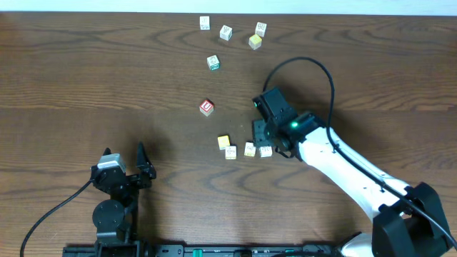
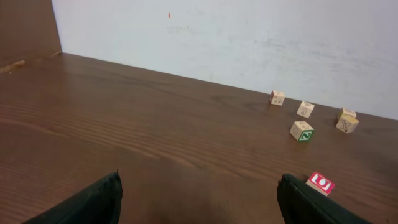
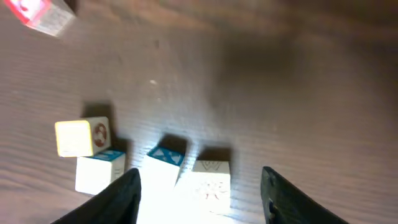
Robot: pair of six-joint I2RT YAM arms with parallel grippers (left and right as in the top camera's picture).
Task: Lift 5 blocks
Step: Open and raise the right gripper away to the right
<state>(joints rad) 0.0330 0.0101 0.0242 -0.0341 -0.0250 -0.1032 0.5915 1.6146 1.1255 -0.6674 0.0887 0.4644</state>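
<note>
Blocks [image 1: 250, 149] scattered all over, more than five by my count. Going big to small:

Dark wooden table [image 1: 86, 71] under everything. White right arm [image 1: 343, 168] reaching in from the near right corner, wrist hanging over a little row of four cubes. Left arm [image 1: 111, 207] parked at the near left edge, well apart from the cubes.

Left gripper [image 2: 199, 180] spread wide, empty, facing the far wall. Right gripper [image 3: 199, 180] roughly half open, fingers [image 3: 121, 196] straddling two cubes just beside each other: blue-triangle block [image 3: 165, 158] and pale block [image 3: 210, 180]. Both flat on the wood, so nothing gripped.

Yellow-faced block [image 1: 223, 141] at the left end of that row. Red block [image 1: 206, 107] alone a bit further out, green-print block [image 1: 213, 63] beyond that, far bunch [image 1: 226, 32] of four near the back edge.

Reads as lining up for a lift from the row, no cube off the table yet. Next move probably needs centring on just one cube, dropping lower, closing, then going straight up. Bit risky with two between the fingers: easy to pinch both or shove the neighbour.
</note>
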